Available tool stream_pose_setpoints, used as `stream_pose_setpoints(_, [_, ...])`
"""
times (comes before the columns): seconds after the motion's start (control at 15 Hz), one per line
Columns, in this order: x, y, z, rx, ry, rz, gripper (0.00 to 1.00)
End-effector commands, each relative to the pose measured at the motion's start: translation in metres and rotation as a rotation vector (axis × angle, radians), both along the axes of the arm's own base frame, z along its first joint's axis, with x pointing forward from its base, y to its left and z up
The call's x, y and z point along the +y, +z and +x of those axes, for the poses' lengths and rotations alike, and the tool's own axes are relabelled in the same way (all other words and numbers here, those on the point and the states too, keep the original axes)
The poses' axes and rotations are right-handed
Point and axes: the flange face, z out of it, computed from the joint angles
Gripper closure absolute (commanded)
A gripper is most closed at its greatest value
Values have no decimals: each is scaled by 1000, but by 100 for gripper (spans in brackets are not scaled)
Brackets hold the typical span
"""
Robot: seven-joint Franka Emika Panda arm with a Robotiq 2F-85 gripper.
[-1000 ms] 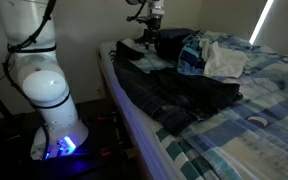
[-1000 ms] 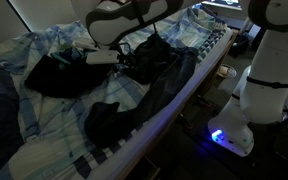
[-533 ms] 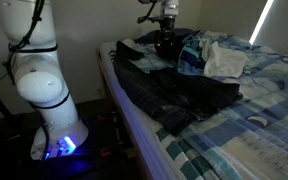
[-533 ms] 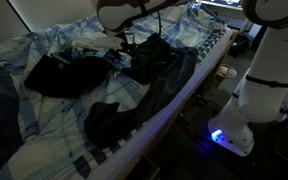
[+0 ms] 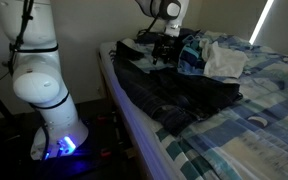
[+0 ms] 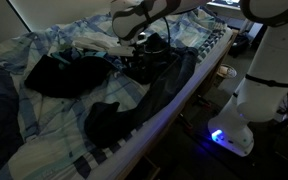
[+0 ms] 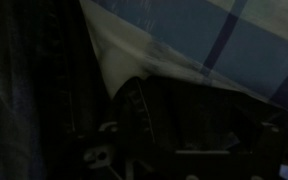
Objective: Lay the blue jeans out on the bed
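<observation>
Now the gripper is hanging wide and empty over the blue jeans, which are lying rumpled along the bed edge. It should be pinching one thick fold of denim alone.

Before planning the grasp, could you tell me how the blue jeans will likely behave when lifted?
The blue jeans look floppy: they lie rumpled and creased along the bed edge. Thick fabric and long legs probably mean they are heavy and will trail.

Jeans spread on bed along mattress edge; cloth on bed just beside jeans, away from edge
</observation>
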Motion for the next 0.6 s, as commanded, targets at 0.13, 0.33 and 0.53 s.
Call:
stream_pose_setpoints(0.13, [-52,-14,-19,-8,-111,15,0])
stream_pose_setpoints(0.33, [-73,-12,-19,-46,-170,12,0])
stream_pose_setpoints(0.53, [-86,-1,-19,-115,-203,18,0])
